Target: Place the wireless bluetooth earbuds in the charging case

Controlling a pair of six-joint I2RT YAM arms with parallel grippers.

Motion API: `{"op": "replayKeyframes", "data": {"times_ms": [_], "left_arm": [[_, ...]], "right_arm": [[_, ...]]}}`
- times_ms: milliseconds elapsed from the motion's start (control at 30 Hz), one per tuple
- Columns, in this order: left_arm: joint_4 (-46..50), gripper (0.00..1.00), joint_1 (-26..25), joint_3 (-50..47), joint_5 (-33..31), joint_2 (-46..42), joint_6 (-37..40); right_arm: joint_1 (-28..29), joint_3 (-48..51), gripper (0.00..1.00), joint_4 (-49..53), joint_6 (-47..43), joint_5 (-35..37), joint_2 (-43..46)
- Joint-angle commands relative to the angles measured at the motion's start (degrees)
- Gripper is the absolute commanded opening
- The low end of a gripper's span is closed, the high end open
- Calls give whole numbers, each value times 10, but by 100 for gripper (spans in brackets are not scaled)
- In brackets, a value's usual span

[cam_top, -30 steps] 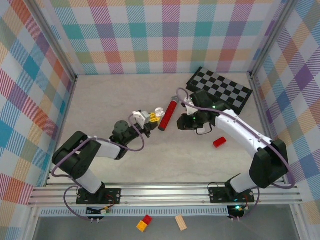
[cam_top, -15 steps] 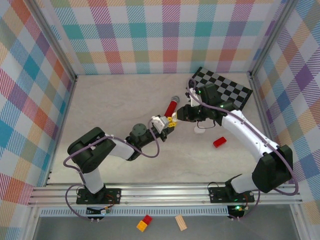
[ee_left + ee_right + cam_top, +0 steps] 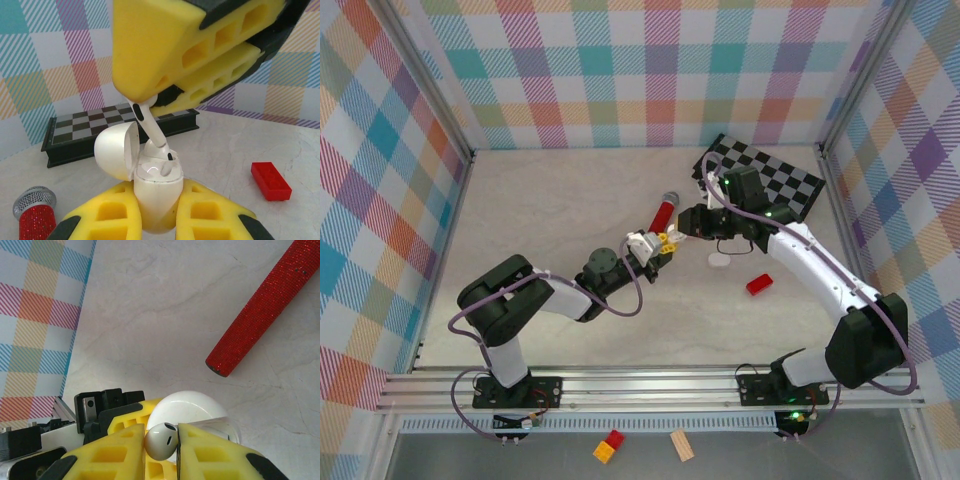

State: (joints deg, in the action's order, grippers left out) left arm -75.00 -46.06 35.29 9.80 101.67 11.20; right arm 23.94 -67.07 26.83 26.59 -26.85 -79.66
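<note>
The right gripper (image 3: 161, 437) has shifted in over the left gripper (image 3: 157, 220) above the desk (image 3: 520, 220).
Right pinches a white earbud (image 3: 148, 125), its stem tip at the open charging case (image 3: 156, 187) clamped upright by the left.

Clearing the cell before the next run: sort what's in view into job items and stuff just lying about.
Job items:
- earbud, pinched over the case
- charging case, lid open

Lying about:
- red microphone
- checkerboard
- red brick
</note>
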Motion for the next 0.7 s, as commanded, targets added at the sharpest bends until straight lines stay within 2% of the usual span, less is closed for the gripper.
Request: {"op": "replayKeyframes", "data": {"times_ms": [0, 667], "left_arm": [[-17, 0, -5, 21, 0, 8, -14], [-20, 0, -4, 26, -11, 5, -39]], "right_arm": [[-4, 7, 22, -20, 6, -19, 9], [-5, 11, 22, -12, -3, -1, 4]]}}
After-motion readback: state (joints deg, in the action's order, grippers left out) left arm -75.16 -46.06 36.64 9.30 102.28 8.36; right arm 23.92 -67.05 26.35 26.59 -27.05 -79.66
